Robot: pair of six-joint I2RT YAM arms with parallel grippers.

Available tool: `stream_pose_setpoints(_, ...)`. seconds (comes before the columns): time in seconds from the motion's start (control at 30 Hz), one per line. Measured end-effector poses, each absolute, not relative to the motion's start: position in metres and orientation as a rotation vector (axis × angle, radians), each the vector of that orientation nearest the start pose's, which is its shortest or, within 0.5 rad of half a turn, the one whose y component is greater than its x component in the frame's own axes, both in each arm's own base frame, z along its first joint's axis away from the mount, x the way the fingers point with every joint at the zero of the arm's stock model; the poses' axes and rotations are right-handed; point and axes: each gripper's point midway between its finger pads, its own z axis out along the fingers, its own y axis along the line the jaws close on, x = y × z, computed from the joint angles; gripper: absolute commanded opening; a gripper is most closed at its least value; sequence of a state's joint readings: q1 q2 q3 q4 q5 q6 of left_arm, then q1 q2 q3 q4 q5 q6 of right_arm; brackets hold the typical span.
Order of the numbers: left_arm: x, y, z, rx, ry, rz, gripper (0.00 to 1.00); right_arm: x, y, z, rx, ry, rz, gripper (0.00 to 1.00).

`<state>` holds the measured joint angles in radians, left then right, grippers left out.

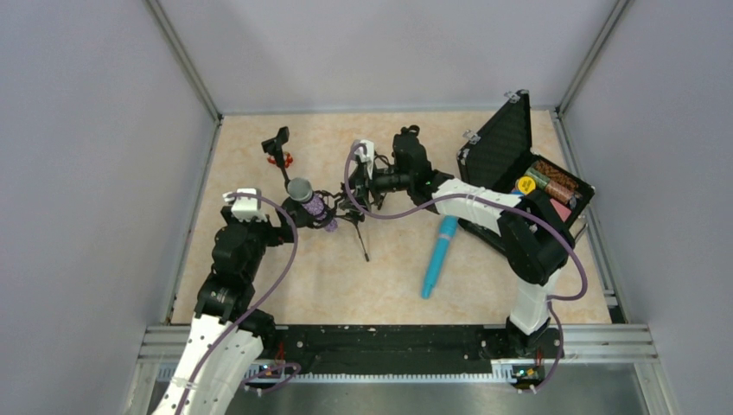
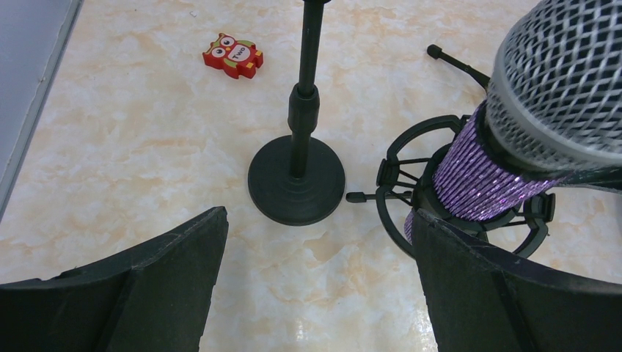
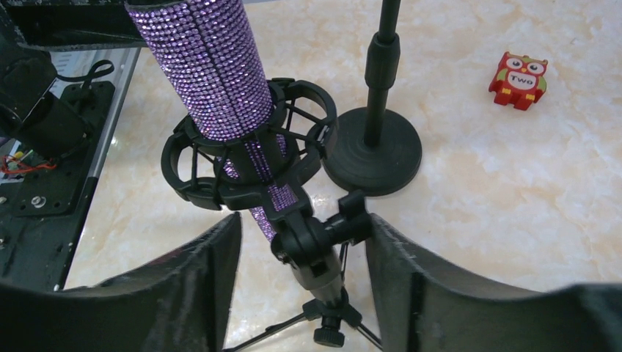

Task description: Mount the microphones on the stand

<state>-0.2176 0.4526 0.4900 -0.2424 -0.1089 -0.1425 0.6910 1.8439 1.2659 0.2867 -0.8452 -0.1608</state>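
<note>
Microphone [image 2: 484, 165]: glittery purple, silver mesh head.

The purple microphone [image 3: 220, 66] is covered in close rows of glittering violet studs, and its mesh head [image 2: 565, 73] is a silver wire weave over a plain grey band. The shock mount [image 3: 249, 158] around it is black, as is the round-based stand [image 2: 297, 180]. The second microphone [image 1: 438, 257] is turquoise with a pale band near one end. The table [image 2: 132, 147] is marbled — pale peach veined with cream. The owl block [image 2: 232, 56] is red, with white belly and eyes. The open case [image 1: 497, 143] is black.
</note>
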Motion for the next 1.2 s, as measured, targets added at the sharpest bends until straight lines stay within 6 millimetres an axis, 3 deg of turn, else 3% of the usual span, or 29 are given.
stream_pose_setpoints(0.13,0.258,-0.044,0.207,-0.012,1.778,-0.163,0.99,0.305,0.422,0.193,-1.288,1.399,1.190,0.18)
stream_pose_setpoints(0.33,0.258,-0.043,0.207,-0.012,1.778,-0.163,0.99,0.300,0.425,0.195,-1.249,1.429,1.264,0.00)
stream_pose_setpoints(0.57,0.258,-0.043,0.207,-0.012,1.778,-0.163,0.99,0.296,0.422,0.188,-1.165,1.417,1.299,0.00)
stream_pose_setpoints(0.77,0.257,-0.043,0.209,-0.014,1.769,-0.164,0.99,0.291,0.412,0.196,-1.086,1.404,1.283,0.00)
stream_pose_setpoints(1.2,0.256,-0.041,0.214,-0.021,1.749,-0.155,0.99,0.292,0.394,0.284,-0.953,1.233,1.179,0.00)
